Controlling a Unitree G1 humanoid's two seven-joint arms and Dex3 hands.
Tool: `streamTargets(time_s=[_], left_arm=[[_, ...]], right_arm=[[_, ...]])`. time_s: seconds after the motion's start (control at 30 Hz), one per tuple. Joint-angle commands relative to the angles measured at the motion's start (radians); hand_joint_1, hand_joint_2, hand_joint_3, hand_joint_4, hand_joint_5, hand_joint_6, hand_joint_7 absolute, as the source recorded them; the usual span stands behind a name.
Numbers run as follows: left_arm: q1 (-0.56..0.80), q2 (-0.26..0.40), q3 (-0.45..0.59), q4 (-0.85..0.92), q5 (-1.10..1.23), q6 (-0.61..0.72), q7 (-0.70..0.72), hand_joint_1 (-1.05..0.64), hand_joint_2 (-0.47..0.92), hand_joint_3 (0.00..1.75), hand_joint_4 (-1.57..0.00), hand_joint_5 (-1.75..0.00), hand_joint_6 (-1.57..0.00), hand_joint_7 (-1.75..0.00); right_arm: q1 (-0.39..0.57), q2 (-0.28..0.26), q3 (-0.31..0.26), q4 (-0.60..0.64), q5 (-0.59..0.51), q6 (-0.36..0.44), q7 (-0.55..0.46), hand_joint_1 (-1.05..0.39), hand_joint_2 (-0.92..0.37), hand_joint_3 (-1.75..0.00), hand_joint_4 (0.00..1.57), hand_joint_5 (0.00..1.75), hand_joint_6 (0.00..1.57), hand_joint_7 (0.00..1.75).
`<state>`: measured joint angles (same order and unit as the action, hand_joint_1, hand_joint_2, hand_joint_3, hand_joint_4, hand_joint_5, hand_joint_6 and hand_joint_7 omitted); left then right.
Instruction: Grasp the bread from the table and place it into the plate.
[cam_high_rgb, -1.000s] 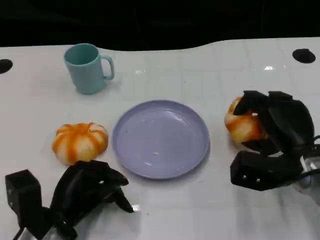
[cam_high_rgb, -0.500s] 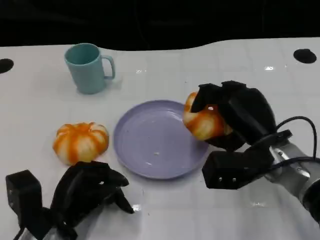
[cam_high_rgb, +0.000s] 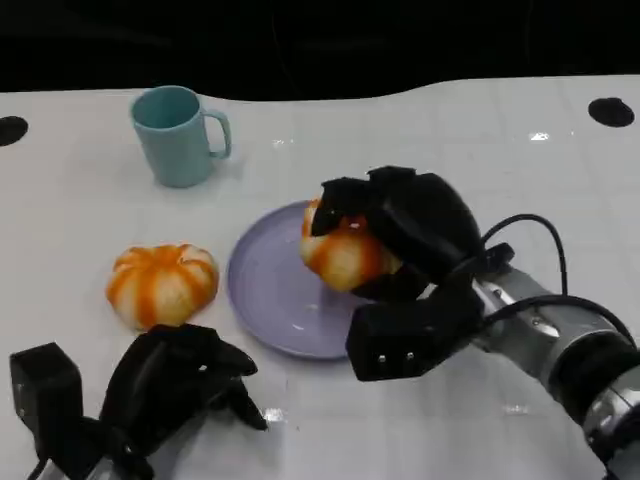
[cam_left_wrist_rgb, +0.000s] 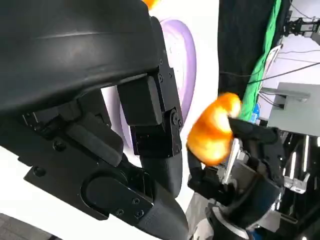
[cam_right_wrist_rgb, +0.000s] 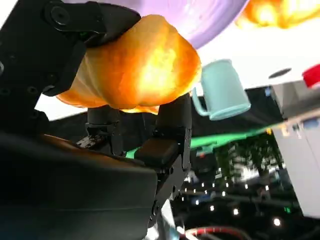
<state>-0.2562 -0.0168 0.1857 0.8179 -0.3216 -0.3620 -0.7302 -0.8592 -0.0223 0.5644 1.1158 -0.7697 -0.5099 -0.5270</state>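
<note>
Head view | plate (cam_high_rgb: 262, 300) bare | right hand (cam_high_rgb: 400, 225) holds bread (cam_high_rgb: 343, 252) above it

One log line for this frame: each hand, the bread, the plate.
right hand: holds bread over plate | left hand: idle, near table edge | second bread: on table

This looks like a robot test lab or recording studio rather than a home. The white glossy table (cam_high_rgb: 480, 130) stands against a black backdrop — a dark curtain (cam_left_wrist_rgb: 240, 40) hangs behind it, with a strip of green cloth (cam_left_wrist_rgb: 262, 55) beside that. Past the table's far side sit pale grey cabinets or equipment cases (cam_right_wrist_rgb: 300, 150), loose cables, and rows of small lights in a dim hall (cam_right_wrist_rgb: 225, 195). Two round black holes — one is at the far right (cam_high_rgb: 608, 111) — are set into the tabletop.
</note>
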Motion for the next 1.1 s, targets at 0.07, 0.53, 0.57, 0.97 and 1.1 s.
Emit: streamTargets(time_s=[0.07, 0.53, 0.57, 0.97, 1.1], left_arm=[[0.012, 0.009, 0.0, -0.01, -0.002, 0.001, 0.005, -1.05, 0.74, 0.0, -1.57, -0.59, -1.57, -0.18], [0.013, 0.006, -0.002, -0.016, -0.003, 0.005, 0.008, -1.05, 0.74, 0.0, -1.57, -0.6, -1.57, -0.18], [0.013, 0.006, -0.002, -0.016, -0.003, 0.005, 0.007, -1.05, 0.74, 0.0, -1.57, -0.6, -1.57, -0.18], [0.012, 0.004, -0.004, -0.018, 0.002, 0.004, 0.017, -1.05, 0.74, 0.0, -1.57, -0.6, -1.57, -0.18], [0.009, 0.002, -0.002, -0.018, -0.005, 0.014, 0.016, -1.05, 0.73, 0.0, -1.57, -0.6, -1.57, -0.18]], right_arm=[[-0.048, 0.031, 0.008, 0.053, 0.005, 0.02, 0.013, -0.2, -0.48, -0.96, 0.9, 1.75, 0.92, 1.02], [-0.038, 0.005, -0.009, 0.018, 0.045, 0.062, 0.242, -0.58, -0.92, -0.17, 0.32, 0.41, 0.48, 0.02], [-0.033, -0.001, -0.011, 0.007, 0.048, 0.062, 0.257, -0.62, -0.92, -0.18, 0.27, 0.38, 0.43, 0.01], [0.032, -0.071, -0.014, -0.149, 0.059, 0.077, 0.36, -0.73, -0.92, -0.22, 0.19, 0.34, 0.36, 0.0], [0.079, -0.112, -0.027, -0.243, 0.072, 0.077, 0.394, -0.72, -0.92, -0.21, 0.18, 0.33, 0.36, 0.0]])
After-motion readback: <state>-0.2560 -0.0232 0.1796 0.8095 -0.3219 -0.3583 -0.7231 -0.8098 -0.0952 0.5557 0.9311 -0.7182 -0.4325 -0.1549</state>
